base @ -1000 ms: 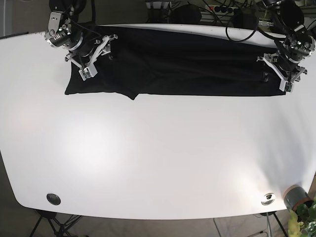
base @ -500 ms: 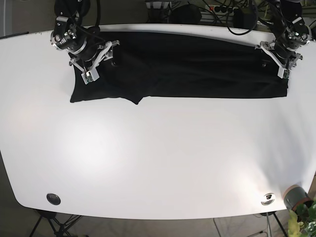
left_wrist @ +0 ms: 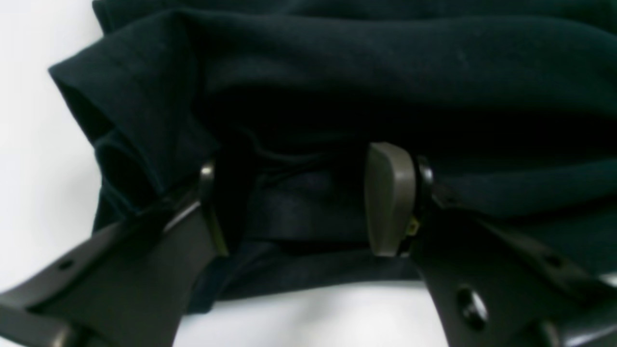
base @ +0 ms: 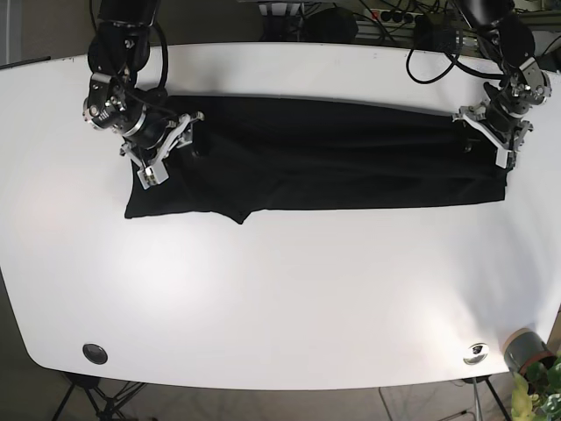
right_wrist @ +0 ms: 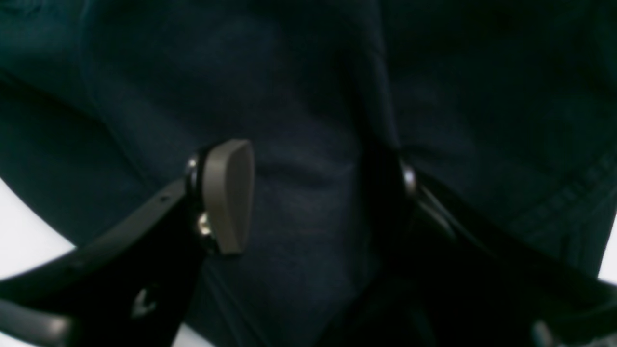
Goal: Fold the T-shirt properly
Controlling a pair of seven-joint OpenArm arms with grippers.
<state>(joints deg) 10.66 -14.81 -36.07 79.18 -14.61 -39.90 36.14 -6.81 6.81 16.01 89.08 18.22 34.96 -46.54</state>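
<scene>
The black T-shirt (base: 333, 153) lies folded into a long strip across the back of the white table (base: 280, 289). My right gripper (base: 175, 147) rests on the shirt's left end, jaws spread wide. In the right wrist view the gripper (right_wrist: 318, 188) shows one grey pad (right_wrist: 229, 193) on top of the cloth (right_wrist: 289, 72); the other finger is hidden in a dark fold. My left gripper (base: 484, 139) rests on the shirt's right end. In the left wrist view the gripper (left_wrist: 296, 202) stands wide apart around bunched cloth (left_wrist: 385, 62), near its edge.
A black grommet (base: 95, 353) and a silver one (base: 476, 353) sit near the table's front edge. A potted plant (base: 526, 349) stands off the front right corner. Cables and gear (base: 351, 17) crowd the back edge.
Both grippers and the shirt have moved together toward the table's front, away from the back edge. The jaws have stayed spread throughout.
</scene>
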